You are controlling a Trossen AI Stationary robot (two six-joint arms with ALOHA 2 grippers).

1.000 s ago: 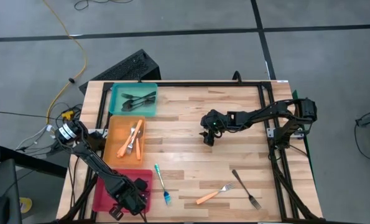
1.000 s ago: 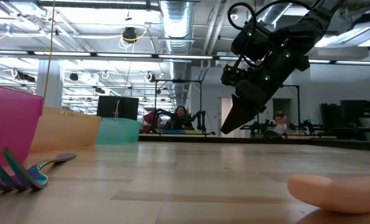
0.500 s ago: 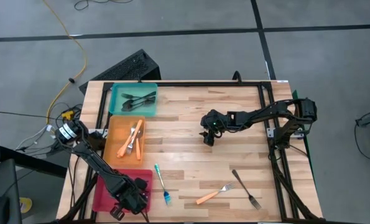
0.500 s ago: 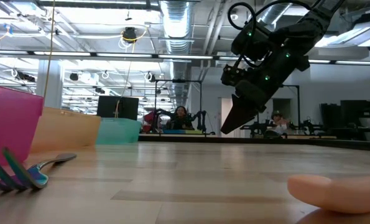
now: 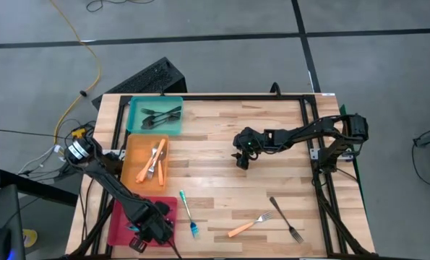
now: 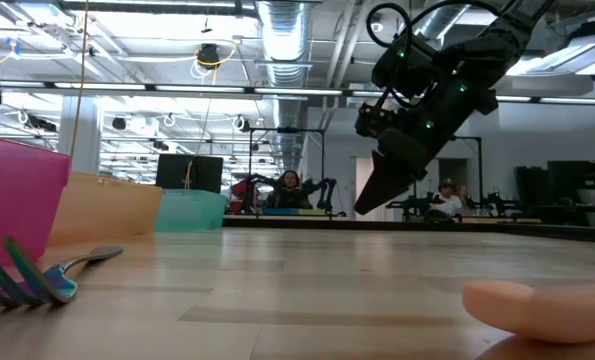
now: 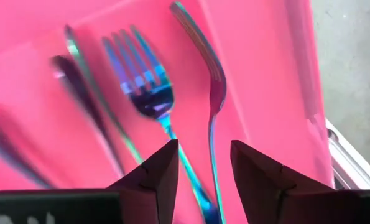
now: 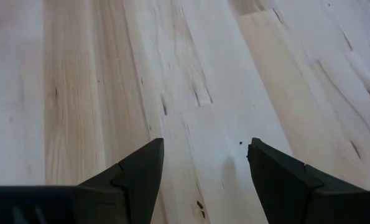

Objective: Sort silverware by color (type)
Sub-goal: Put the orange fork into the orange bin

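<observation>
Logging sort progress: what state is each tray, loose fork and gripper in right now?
Teal tray: holds dark silverware.
Orange tray: holds orange forks.
Pink tray: holds blue forks.
Blue fork: loose on table.
Orange fork: loose on table.
Dark fork: loose on table.
Left gripper: open over pink tray, empty.
Right gripper: open, empty, above bare table.

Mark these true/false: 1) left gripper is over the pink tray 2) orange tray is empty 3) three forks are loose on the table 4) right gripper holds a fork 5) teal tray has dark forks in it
1) Left gripper is over the pink tray: true; its fingers are apart above blue forks.
2) False. The orange tray holds orange forks.
3) True. Three: blue fork, orange fork, one dark fork.
4) False. Right gripper is open over bare table.
5) Teal tray holds dark forks: true.
</observation>
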